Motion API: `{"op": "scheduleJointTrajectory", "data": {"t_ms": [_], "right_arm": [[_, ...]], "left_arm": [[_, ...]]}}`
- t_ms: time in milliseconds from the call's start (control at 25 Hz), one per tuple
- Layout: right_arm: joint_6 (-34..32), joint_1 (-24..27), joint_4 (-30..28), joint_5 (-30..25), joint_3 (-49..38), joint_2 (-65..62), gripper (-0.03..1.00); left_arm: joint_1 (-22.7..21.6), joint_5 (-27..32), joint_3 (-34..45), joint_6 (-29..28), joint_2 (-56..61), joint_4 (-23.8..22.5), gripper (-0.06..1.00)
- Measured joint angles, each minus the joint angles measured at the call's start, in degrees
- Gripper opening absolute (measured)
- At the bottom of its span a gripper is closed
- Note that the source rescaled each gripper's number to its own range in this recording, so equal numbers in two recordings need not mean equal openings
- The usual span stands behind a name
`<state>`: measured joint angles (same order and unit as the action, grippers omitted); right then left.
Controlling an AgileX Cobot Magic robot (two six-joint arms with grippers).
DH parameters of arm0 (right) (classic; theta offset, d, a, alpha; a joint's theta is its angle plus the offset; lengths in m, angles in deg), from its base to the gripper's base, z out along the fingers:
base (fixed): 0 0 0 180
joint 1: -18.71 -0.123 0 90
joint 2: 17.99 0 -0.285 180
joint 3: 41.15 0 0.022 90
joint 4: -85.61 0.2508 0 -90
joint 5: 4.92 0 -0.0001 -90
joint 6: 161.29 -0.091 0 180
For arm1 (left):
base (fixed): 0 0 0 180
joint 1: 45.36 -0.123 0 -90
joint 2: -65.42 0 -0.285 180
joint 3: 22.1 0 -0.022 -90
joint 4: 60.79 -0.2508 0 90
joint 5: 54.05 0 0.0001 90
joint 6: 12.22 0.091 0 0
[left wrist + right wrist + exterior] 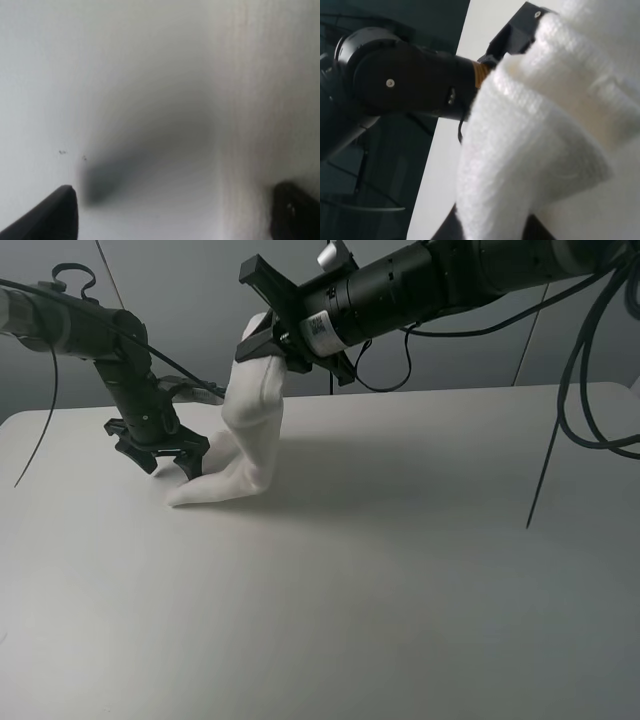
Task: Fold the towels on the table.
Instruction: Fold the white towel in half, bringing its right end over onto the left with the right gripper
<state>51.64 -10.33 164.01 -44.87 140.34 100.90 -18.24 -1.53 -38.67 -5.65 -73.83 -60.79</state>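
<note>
- Towel (250, 425) work is going on at the far left part of the table (400, 590); the rest of the white top around it lies bare.
- Right arm (450, 275) reaches across from the right side, high above the surface, with loose cables hanging off it.
- Left arm (90, 325) comes in from the left and bends down steeply toward the tabletop.
- As for the cloth itself: it hangs as a bunched column from its top end, and its lower end lies crumpled on the table, pointing toward the left side.
- Right gripper (258, 338) is clenched on the top of the towel; its wrist view shows thick folds of terry bulging out of the grip.
- Left gripper (172, 462) is spread wide and holds nothing; it sits low, just beside the crumpled lower end. Whether a fingertip touches the cloth I cannot tell.
- What could go wrong, as I judge it:
  - the left fingers may close on several layers or on none, since no clean edge or corner shows;
  - the right hold is on a bunch, so cloth could slip out or the fold come out crooked;
  - more lift would drag the lower end away from the waiting left fingers;
  - those fingers are low enough to scrape the table.
</note>
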Motion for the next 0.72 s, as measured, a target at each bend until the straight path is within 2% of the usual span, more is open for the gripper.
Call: {"op": "scheduleJointTrajectory", "data": {"t_ms": [240, 720], "right_arm": [[-0.5, 0.0, 0.1, -1.9, 0.2, 4.3, 0.02], [0.9, -1.5, 1.7, -0.7, 0.9, 4.9, 0.02]], "left_arm": [[0.0, 0.0, 0.0, 2.2, -0.2, 4.6, 0.99], [0.0, 0.0, 0.0, 4.9, -0.3, 8.0, 0.99]]}}
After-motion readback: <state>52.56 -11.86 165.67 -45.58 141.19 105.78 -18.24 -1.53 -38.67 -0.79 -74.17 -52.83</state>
